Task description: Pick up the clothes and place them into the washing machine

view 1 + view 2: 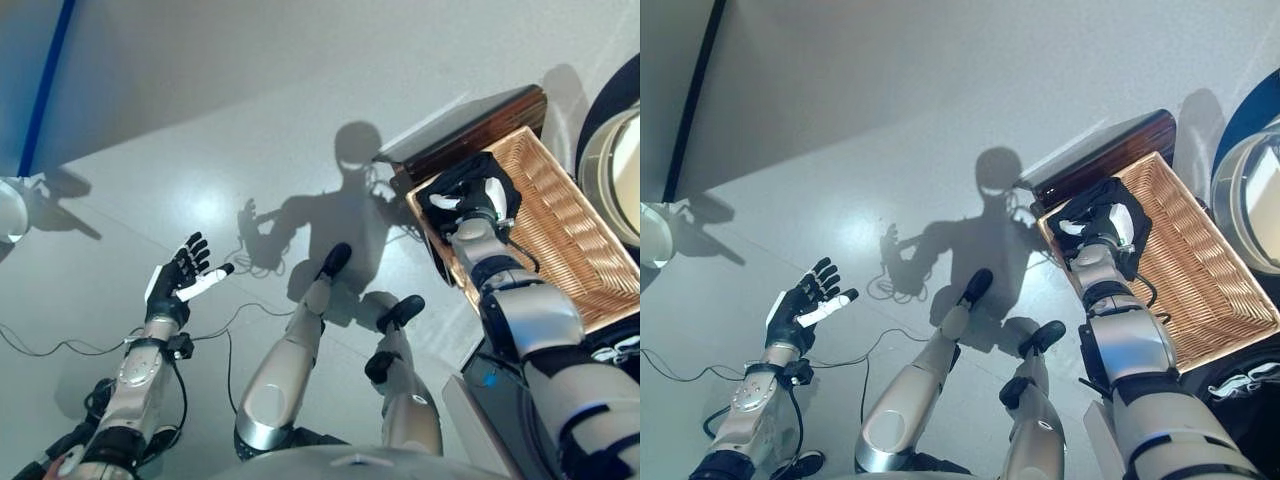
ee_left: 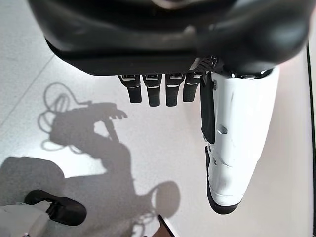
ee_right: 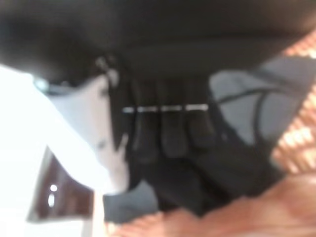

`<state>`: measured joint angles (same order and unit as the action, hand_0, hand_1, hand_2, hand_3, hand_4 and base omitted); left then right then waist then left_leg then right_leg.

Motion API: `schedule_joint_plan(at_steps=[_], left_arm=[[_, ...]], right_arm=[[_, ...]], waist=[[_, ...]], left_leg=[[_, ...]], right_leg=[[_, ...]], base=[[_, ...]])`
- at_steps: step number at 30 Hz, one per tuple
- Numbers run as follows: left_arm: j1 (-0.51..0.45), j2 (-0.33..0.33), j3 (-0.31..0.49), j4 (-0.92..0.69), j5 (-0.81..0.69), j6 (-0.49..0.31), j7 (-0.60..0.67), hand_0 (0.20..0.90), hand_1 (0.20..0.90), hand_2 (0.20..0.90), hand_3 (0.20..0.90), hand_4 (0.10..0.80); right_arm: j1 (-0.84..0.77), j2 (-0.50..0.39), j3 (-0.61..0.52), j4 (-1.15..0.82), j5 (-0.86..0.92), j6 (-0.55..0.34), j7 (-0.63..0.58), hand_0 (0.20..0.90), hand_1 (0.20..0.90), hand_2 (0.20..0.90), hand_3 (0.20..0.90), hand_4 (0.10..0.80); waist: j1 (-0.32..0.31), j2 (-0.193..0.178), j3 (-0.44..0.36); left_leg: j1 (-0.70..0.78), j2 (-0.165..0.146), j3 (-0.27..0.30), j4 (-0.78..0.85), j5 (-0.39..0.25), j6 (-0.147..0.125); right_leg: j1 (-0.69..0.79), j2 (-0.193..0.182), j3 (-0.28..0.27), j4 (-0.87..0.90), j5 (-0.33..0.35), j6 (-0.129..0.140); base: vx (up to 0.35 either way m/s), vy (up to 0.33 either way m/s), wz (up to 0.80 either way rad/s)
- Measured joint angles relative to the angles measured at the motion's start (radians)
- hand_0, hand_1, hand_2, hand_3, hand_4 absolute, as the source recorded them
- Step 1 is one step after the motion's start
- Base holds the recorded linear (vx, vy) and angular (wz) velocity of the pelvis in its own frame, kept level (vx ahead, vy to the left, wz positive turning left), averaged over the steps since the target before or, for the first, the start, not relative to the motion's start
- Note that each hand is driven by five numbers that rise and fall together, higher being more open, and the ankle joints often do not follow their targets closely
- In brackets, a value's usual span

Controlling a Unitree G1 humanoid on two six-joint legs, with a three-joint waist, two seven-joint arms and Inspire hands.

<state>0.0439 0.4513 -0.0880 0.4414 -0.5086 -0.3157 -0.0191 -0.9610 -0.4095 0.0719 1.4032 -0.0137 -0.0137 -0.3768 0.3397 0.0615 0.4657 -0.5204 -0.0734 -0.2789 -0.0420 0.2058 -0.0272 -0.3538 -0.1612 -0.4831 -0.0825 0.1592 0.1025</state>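
Glossy pale grey floor (image 1: 250, 120); blue stripe (image 1: 48, 85) at left.

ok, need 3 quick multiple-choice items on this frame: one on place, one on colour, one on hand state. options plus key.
1. Where is the right hand?
A. Over the near end of the wicker basket
B. On the floor
C. Inside the washer drum

2. What colour is the garment under the right hand?
A. White
B. Red
C. Dark, near black

3. How is the left hand?
A. Clenched on cloth
B. Open, holding nothing
C. Gripping a basket rim

Key: 1 A, the right hand sits in the wicker basket at its near end. 2 C, the garment is dark. 3 B, the left hand has straight fingers above the bare floor.
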Motion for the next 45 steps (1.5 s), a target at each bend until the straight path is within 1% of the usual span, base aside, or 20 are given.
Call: schedule_joint_plan(at_steps=[5, 6, 9, 10, 13, 15, 16, 19, 21, 25, 26, 27, 28, 29, 31, 32, 35, 37, 40, 45], left_arm=[[-0.001, -0.003, 0.0, 0.026, 0.001, 0.0, 0.004, 0.9, 0.9, 0.9, 0.9, 0.8], [0.0, -0.003, -0.001, 0.033, 0.001, 0.0, 0.004, 0.9, 0.9, 0.9, 0.9, 0.8], [0.002, -0.003, 0.001, 0.046, 0.0, 0.0, 0.004, 0.9, 0.9, 0.9, 0.9, 0.8], [0.002, -0.005, 0.0, 0.05, 0.0, 0.0, 0.003, 0.9, 0.9, 0.9, 0.9, 0.8], [0.002, -0.007, 0.0, 0.063, 0.0, 0.0, 0.002, 0.9, 0.9, 0.9, 0.9, 0.8], [0.009, -0.016, -0.001, 0.081, -0.001, 0.001, 0.0, 0.9, 0.9, 0.9, 0.9, 0.8], [0.012, -0.016, -0.001, 0.081, -0.002, 0.002, 0.0, 0.9, 0.9, 0.9, 0.9, 0.8], [0.022, -0.016, -0.004, 0.081, -0.003, 0.002, -0.002, 0.9, 0.9, 0.9, 0.9, 0.8], [0.024, -0.017, -0.005, 0.082, -0.007, 0.002, -0.003, 0.9, 0.9, 0.9, 0.9, 0.8], [0.027, -0.017, -0.007, 0.081, -0.007, 0.001, -0.001, 0.9, 0.9, 0.9, 0.9, 0.8], [0.028, -0.017, -0.007, 0.081, -0.007, 0.001, -0.001, 0.9, 0.9, 0.9, 0.9, 0.8], [0.03, -0.017, -0.007, 0.08, -0.007, 0.001, -0.001, 0.9, 0.9, 0.9, 0.9, 0.8], [0.031, -0.017, -0.007, 0.08, -0.007, 0.001, -0.001, 0.9, 0.9, 0.9, 0.9, 0.8], [0.032, -0.017, -0.007, 0.079, -0.007, 0.001, 0.0, 0.9, 0.9, 0.9, 0.9, 0.8], [0.033, -0.017, -0.009, 0.072, -0.006, 0.001, 0.001, 0.9, 0.9, 0.9, 0.9, 0.8], [0.033, -0.017, -0.009, 0.067, -0.006, -0.002, 0.003, 0.9, 0.9, 0.9, 0.9, 0.8], [0.042, -0.016, -0.01, 0.056, -0.007, -0.006, 0.006, 0.9, 0.9, 0.9, 0.9, 0.8], [0.042, -0.016, -0.012, 0.054, -0.007, -0.013, 0.006, 0.9, 0.9, 0.9, 0.9, 0.8], [0.042, -0.016, -0.013, 0.048, -0.007, -0.016, 0.012, 0.9, 0.9, 0.9, 0.9, 0.8], [0.041, -0.015, -0.012, 0.042, -0.008, -0.017, 0.027, 0.9, 0.9, 0.9, 0.9, 0.8]], right_arm=[[0.064, -0.003, -0.084, -0.059, 0.121, -0.057, -0.018, 0.2, 0.2, 0.2, 0.2, 0.3], [0.075, -0.005, -0.112, -0.061, 0.167, -0.074, -0.02, 0.2, 0.2, 0.2, 0.2, 0.3], [0.096, -0.016, -0.126, -0.064, 0.241, -0.085, -0.022, 0.2, 0.2, 0.2, 0.2, 0.3], [0.121, -0.018, -0.157, -0.076, 0.283, -0.104, -0.02, 0.2, 0.2, 0.2, 0.2, 0.3], [0.151, -0.02, -0.184, -0.075, 0.371, -0.132, -0.012, 0.2, 0.2, 0.2, 0.2, 0.3], [0.176, -0.019, -0.194, -0.079, 0.428, -0.146, -0.001, 0.2, 0.2, 0.2, 0.2, 0.3], [0.181, -0.019, -0.191, -0.082, 0.434, -0.146, 0.006, 0.2, 0.2, 0.2, 0.2, 0.3], [0.18, -0.023, -0.179, -0.075, 0.428, -0.149, 0.008, 0.2, 0.2, 0.2, 0.2, 0.3], [0.176, -0.023, -0.166, -0.08, 0.408, -0.152, 0.007, 0.2, 0.2, 0.2, 0.2, 0.3], [0.14, -0.033, -0.061, -0.068, 0.26, -0.13, -0.007, 0.2, 0.2, 0.2, 0.2, 0.3], [0.135, -0.035, -0.044, -0.067, 0.235, -0.125, -0.014, 0.255, 0.255, 0.255, 0.255, 0.339], [0.123, -0.035, -0.022, -0.067, 0.179, -0.115, -0.018, 0.469, 0.469, 0.469, 0.469, 0.492], [0.104, -0.038, 0.023, -0.051, 0.123, -0.104, -0.023, 0.82, 0.82, 0.82, 0.82, 0.743], [0.095, -0.038, 0.039, -0.052, 0.089, -0.094, -0.025, 0.9, 0.9, 0.9, 0.9, 0.8], [0.078, -0.04, 0.052, -0.052, 0.021, -0.087, -0.041, 0.9, 0.9, 0.9, 0.9, 0.8], [0.069, -0.043, 0.056, -0.051, -0.004, -0.075, -0.042, 0.9, 0.9, 0.9, 0.9, 0.8], [0.048, -0.045, 0.093, -0.043, -0.036, -0.05, -0.041, 0.9, 0.9, 0.9, 0.9, 0.8], [0.034, -0.051, 0.097, -0.038, -0.057, -0.049, -0.041, 0.9, 0.9, 0.9, 0.9, 0.8], [0.017, -0.069, 0.116, -0.032, -0.061, -0.042, -0.041, 0.9, 0.9, 0.9, 0.9, 0.8], [0.005, -0.08, 0.116, -0.016, -0.078, -0.028, -0.042, 0.9, 0.9, 0.9, 0.9, 0.8]], waist=[[-0.032, -0.004, 0.0], [-0.034, -0.007, -0.002], [-0.054, -0.008, -0.002], [-0.056, -0.008, -0.002], [-0.057, -0.008, -0.002], [-0.058, -0.009, -0.005], [-0.062, -0.011, -0.006], [-0.071, -0.013, -0.009], [-0.077, -0.015, -0.012], [-0.077, -0.016, -0.016], [-0.077, -0.015, -0.016], [-0.076, -0.015, -0.016], [-0.075, -0.014, -0.017], [-0.074, -0.014, -0.019], [-0.067, -0.015, -0.046], [-0.056, -0.015, -0.047], [-0.041, -0.014, -0.047], [-0.031, -0.015, -0.047], [-0.021, -0.016, -0.046], [-0.022, -0.026, -0.04]], left_leg=[[0.039, 0.002, 0.016, -0.002, -0.004, -0.003], [0.043, 0.003, 0.027, -0.002, -0.006, -0.004], [0.045, 0.006, 0.036, -0.002, -0.006, -0.004], [0.047, 0.007, 0.039, -0.001, -0.006, -0.004], [0.049, 0.007, 0.045, 0.001, -0.003, -0.001], [0.06, 0.007, 0.054, 0.001, -0.007, 0.005], [0.064, 0.007, 0.056, 0.0, -0.011, 0.007], [0.074, 0.006, 0.058, 0.0, -0.012, 0.009], [0.075, 0.006, 0.06, 0.0, -0.012, 0.01], [0.074, 0.005, 0.064, 0.0, -0.012, 0.011], [0.074, 0.005, 0.064, 0.0, -0.013, 0.011], [0.074, 0.005, 0.064, -0.001, -0.013, 0.011], [0.073, 0.005, 0.064, -0.001, -0.013, 0.011], [0.07, 0.005, 0.063, -0.001, -0.013, 0.011], [0.037, 0.006, 0.058, -0.001, -0.013, 0.011], [0.034, 0.006, 0.059, -0.001, -0.011, 0.011], [0.024, 0.005, 0.049, -0.001, -0.01, 0.011], [0.006, 0.005, 0.046, 0.0, -0.01, 0.01], [-0.023, 0.004, 0.027, 0.0, -0.004, 0.007], [-0.03, 0.003, 0.02, 0.0, -0.004, 0.007]], right_leg=[[0.034, -0.001, 0.016, 0.0, 0.001, 0.001], [0.034, -0.001, 0.025, 0.0, 0.001, 0.005], [0.033, 0.0, 0.033, 0.0, 0.004, 0.007], [0.033, 0.001, 0.035, 0.0, 0.007, 0.005], [0.033, 0.002, 0.042, 0.0, 0.018, -0.005], [0.04, 0.0, 0.049, 0.0, 0.018, -0.001], [0.043, -0.006, 0.052, 0.0, 0.013, -0.001], [0.05, -0.001, 0.057, 0.0, 0.015, 0.001], [0.052, -0.007, 0.057, 0.0, 0.012, 0.004], [0.048, -0.005, 0.059, 0.0, 0.018, 0.0], [0.047, -0.006, 0.059, 0.0, 0.017, 0.0], [0.047, -0.006, 0.059, 0.0, 0.017, 0.0], [0.046, -0.006, 0.059, 0.0, 0.017, 0.0], [0.045, -0.006, 0.058, 0.0, 0.017, 0.0], [0.015, -0.006, 0.057, 0.0, 0.015, 0.003], [0.011, -0.002, 0.057, 0.0, 0.018, -0.001], [0.007, -0.001, 0.047, 0.0, 0.015, 0.0], [-0.008, 0.0, 0.043, 0.0, 0.014, 0.0], [-0.028, 0.001, 0.027, 0.0, 0.011, 0.001], [-0.028, 0.003, 0.026, 0.0, 0.005, 0.005]], base=[[0.011, 0.011, -0.07], [0.011, 0.007, -0.1], [0.004, 0.009, -0.1], [0.01, -0.002, -0.08], [-0.038, 0.03, -0.06], [0.002, -0.002, -0.06], [0.0, 0.0, 0.0], [0.004, -0.017, -0.02], [-0.068, 0.03, -0.03], [-0.024, 0.014, -0.02], [0.011, -0.004, 0.05], [0.013, -0.014, 0.1], [0.009, -0.013, 0.08], [0.081, -0.077, 0.15], [0.083, -0.077, 0.17], [0.008, -0.011, 0.1], [0.018, -0.005, 0.12], [0.022, 0.017, 0.14], [0.032, 0.029, 0.07], [0.048, 0.045, 0.04]])
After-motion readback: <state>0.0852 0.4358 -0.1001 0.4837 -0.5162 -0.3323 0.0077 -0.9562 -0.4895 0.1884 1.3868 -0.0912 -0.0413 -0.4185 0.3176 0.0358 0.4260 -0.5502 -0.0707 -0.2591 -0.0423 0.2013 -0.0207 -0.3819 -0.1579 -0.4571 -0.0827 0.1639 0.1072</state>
